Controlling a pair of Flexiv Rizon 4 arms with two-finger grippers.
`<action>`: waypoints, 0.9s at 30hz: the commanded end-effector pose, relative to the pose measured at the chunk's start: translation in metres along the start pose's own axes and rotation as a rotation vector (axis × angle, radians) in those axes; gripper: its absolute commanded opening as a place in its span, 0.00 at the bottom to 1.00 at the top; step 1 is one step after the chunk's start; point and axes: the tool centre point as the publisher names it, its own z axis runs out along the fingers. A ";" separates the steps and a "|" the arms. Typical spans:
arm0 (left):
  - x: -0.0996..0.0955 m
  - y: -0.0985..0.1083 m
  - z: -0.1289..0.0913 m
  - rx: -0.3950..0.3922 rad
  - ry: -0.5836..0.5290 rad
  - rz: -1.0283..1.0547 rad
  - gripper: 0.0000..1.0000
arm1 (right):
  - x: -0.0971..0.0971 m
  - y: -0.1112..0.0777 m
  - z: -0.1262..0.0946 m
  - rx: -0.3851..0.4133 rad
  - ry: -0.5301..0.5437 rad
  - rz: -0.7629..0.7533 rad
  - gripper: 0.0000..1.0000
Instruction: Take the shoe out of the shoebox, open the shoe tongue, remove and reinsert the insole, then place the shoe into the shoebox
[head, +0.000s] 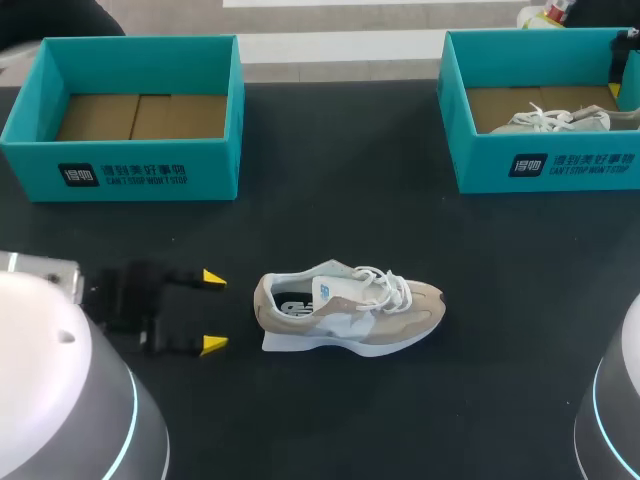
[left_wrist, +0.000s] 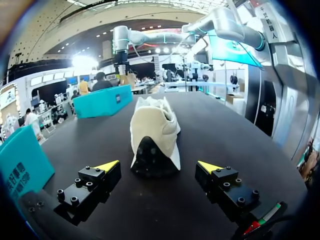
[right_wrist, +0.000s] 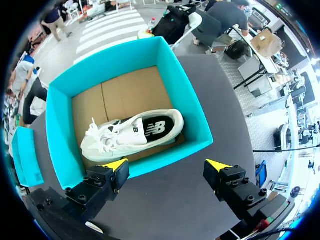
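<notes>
A beige and white shoe (head: 350, 310) stands upright on the black table, heel toward my left gripper (head: 213, 312). That gripper is open, a short way from the heel and touching nothing. In the left wrist view the shoe (left_wrist: 152, 135) lies ahead of the spread fingers of the left gripper (left_wrist: 159, 166), its dark heel sole facing them. A white shoe (head: 555, 118) lies in the right teal shoebox (head: 550, 165). My right gripper (right_wrist: 167, 165) hangs open above that shoebox (right_wrist: 185, 95), over its near wall, with the white shoe (right_wrist: 132, 132) below and ahead.
An empty teal shoebox (head: 125, 170) with a cardboard floor stands at the back left. Both boxes sit near the table's far edge. My arms' grey bases fill the front corners.
</notes>
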 end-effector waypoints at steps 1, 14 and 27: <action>-0.008 -0.001 0.018 -0.012 0.010 -0.006 1.00 | 0.000 0.000 0.000 -0.001 0.001 0.000 1.00; -0.012 0.004 0.051 -0.034 0.010 -0.002 1.00 | 0.000 0.000 0.000 -0.001 0.001 0.000 1.00; -0.011 0.002 0.072 -0.035 0.033 -0.014 1.00 | 0.000 0.000 0.000 -0.001 0.001 0.000 1.00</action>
